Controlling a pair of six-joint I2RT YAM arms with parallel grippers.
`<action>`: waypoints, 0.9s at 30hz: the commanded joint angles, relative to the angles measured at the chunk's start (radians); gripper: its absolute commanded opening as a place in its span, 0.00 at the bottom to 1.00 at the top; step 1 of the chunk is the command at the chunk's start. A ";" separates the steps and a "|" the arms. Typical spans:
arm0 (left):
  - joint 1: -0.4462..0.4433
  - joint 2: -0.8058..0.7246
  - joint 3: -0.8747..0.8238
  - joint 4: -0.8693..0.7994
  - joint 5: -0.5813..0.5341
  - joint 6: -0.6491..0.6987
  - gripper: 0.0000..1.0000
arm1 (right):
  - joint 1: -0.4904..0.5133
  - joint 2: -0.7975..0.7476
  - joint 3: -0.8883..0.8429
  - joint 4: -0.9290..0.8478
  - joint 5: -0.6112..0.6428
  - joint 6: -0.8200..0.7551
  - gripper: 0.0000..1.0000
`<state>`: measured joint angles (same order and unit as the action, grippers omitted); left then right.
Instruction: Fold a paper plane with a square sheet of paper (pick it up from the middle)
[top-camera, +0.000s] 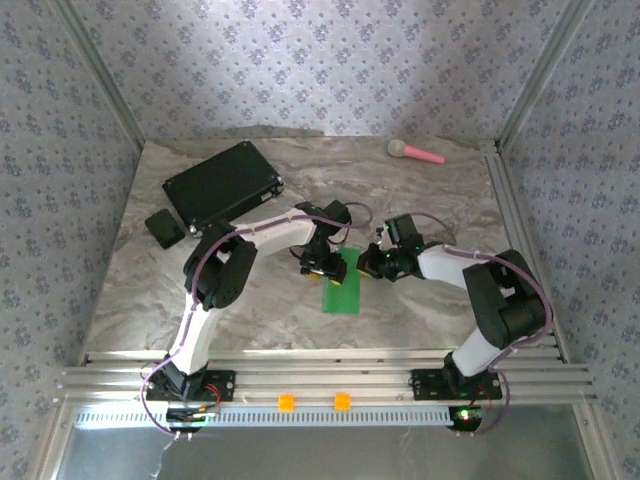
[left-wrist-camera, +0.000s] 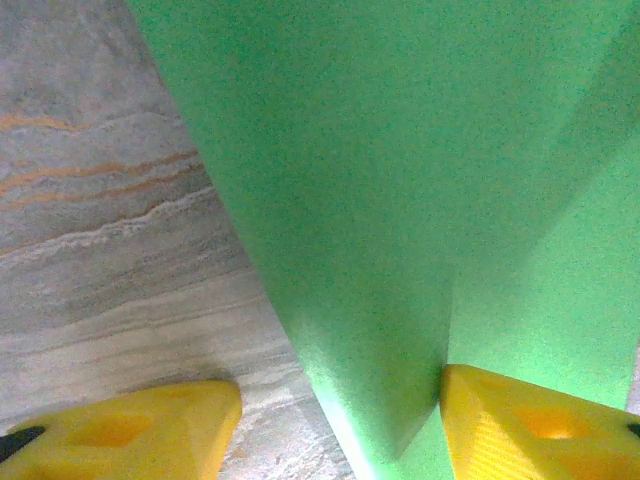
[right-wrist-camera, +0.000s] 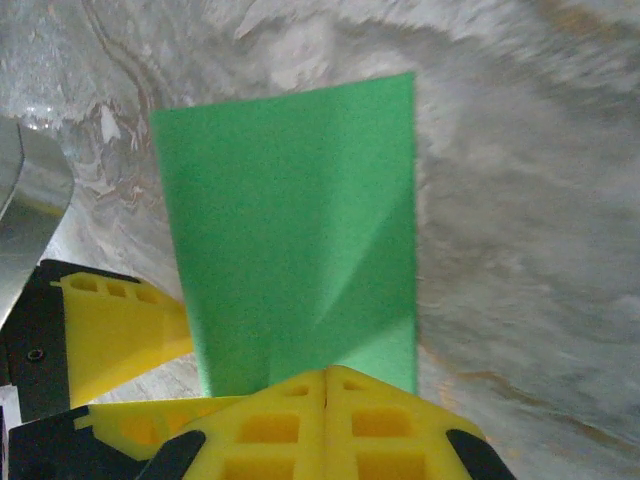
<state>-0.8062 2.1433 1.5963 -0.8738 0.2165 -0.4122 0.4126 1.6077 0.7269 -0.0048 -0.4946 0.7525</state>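
Just ahead of your right pincer (right-wrist-camera: 325, 400), clenched with nothing clearly caught in it, the part-folded green paper sheet (right-wrist-camera: 290, 220) lies flat on the bench (right-wrist-camera: 520, 200). Your left pincer (left-wrist-camera: 340, 395) stands released, astride the sheet's edge. Use it to pin the paper while you press the crease slowly.

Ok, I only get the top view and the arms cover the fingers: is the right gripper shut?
Observer: Yes, the right gripper is shut, fingertips at the paper's near edge; pinching or pressing, I can't tell.
Operator: And the left?
Observer: The left gripper is open; the paper's edge runs between its fingers.
Operator: Any crease?
Observer: A diagonal shadow runs to the paper's right edge.
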 joint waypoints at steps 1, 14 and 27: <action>-0.015 0.133 -0.044 0.118 -0.022 0.009 0.59 | 0.023 0.023 0.025 0.000 -0.014 0.008 0.00; -0.015 0.130 -0.047 0.120 -0.025 0.012 0.59 | 0.038 0.052 -0.019 0.051 -0.088 0.023 0.00; -0.018 0.133 -0.050 0.124 -0.022 0.010 0.59 | 0.048 0.112 -0.033 0.043 -0.089 -0.008 0.00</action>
<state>-0.8070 2.1433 1.5963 -0.8734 0.2165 -0.4122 0.4526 1.6882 0.7155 0.0536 -0.5758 0.7666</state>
